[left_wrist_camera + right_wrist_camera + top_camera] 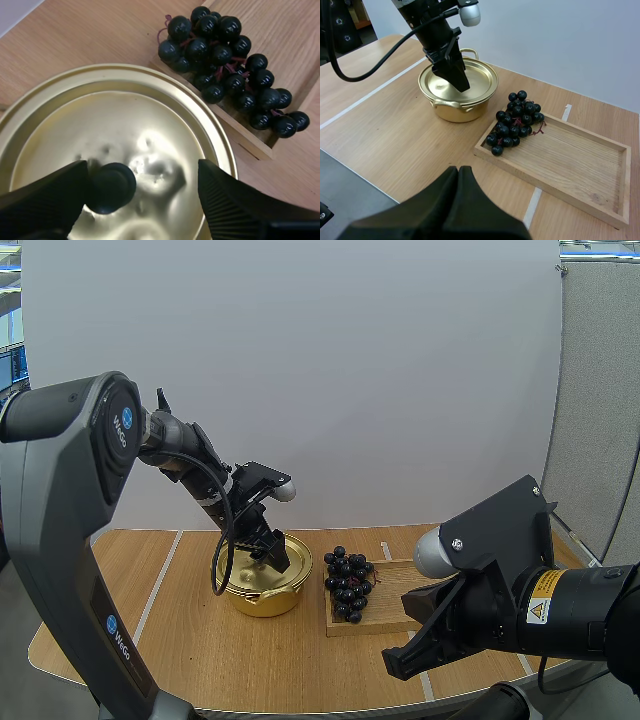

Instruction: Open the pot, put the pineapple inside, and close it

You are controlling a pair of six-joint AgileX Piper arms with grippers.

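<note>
The last step, closing the pot, is just done. The round gold metal pot (265, 592) stands on the wooden tabletop (180, 625) with its shallow gold lid (125, 110) seated on it. My left hand (144, 167) is down over the lid, open. Its ribbed black fingers (50, 200) stand apart to either side of the small black round knob (111, 187). One finger is at the knob's side and the other is clear of it.

No pineapple is to be seen. The fruit here is a bunch of dark plastic grapes (348, 585), lying on the end of the shallow rectangular wooden tray (395, 618) just beside the pot.

My right hand (460, 172) hangs over the near edge of the tabletop, closed on nothing.

The next move, I judge, calls for lifting the open hand away, leaving the lid on the pot.
</note>
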